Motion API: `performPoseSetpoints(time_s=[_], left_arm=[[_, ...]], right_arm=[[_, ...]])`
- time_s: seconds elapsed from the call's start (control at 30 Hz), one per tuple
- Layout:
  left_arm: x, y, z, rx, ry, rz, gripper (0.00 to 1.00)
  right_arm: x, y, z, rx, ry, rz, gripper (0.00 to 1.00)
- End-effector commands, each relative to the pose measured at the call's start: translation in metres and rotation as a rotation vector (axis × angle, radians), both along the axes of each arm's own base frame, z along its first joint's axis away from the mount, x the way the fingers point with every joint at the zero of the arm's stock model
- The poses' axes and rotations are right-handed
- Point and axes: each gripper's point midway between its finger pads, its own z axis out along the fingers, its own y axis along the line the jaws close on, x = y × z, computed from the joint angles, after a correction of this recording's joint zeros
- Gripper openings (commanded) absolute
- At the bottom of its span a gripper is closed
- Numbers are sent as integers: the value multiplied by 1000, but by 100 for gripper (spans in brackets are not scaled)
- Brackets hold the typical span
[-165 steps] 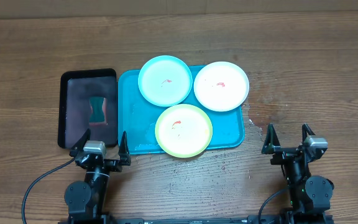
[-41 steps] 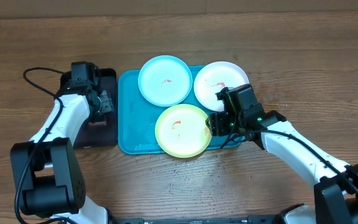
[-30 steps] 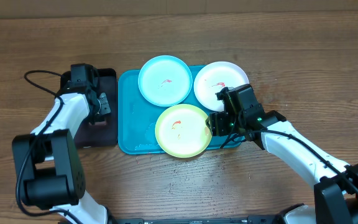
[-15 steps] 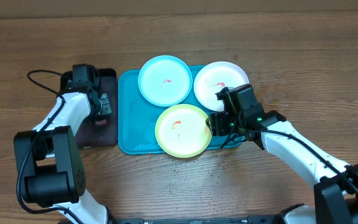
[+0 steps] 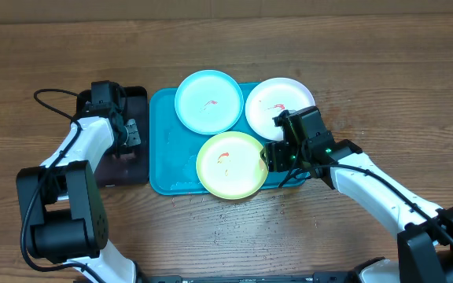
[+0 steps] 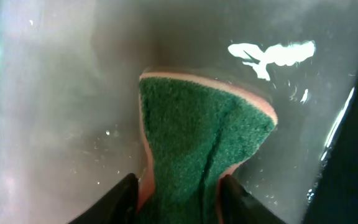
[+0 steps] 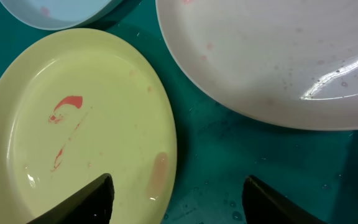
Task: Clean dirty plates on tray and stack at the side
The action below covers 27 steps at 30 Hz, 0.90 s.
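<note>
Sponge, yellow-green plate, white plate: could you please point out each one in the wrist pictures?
sponge (image 6: 204, 137), left wrist view, on the middle of its green scouring face.
yellow-green plate (image 7: 107, 140), right wrist view, on its flat inner surface.
white plate (image 7: 272, 56), right wrist view, on its flat inner surface.

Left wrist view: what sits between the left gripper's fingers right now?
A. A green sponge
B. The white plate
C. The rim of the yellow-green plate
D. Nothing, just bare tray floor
A: the left wrist view shows the narrow waist of a green sponge between the fingers of the left gripper, over the wet floor of the black tray.
</note>
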Motion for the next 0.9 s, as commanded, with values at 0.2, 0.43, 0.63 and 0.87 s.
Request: performPoseSetpoints(time_s=[0.2, 0.43, 0.63, 0.87], left_arm=[[14, 2, 21, 4, -73, 0, 34], [15, 2, 21, 4, -77, 0, 4], [18, -2, 44, -13, -134, -8, 4], [24, -13, 104, -87, -301, -57, 4]], right_arm=[[9, 4, 8, 6, -29, -2, 68], [9, 4, 8, 6, -29, -2, 68], [7, 3, 7, 1, -19, -2, 68], [6, 2, 7, -1, -16, -2, 68]])
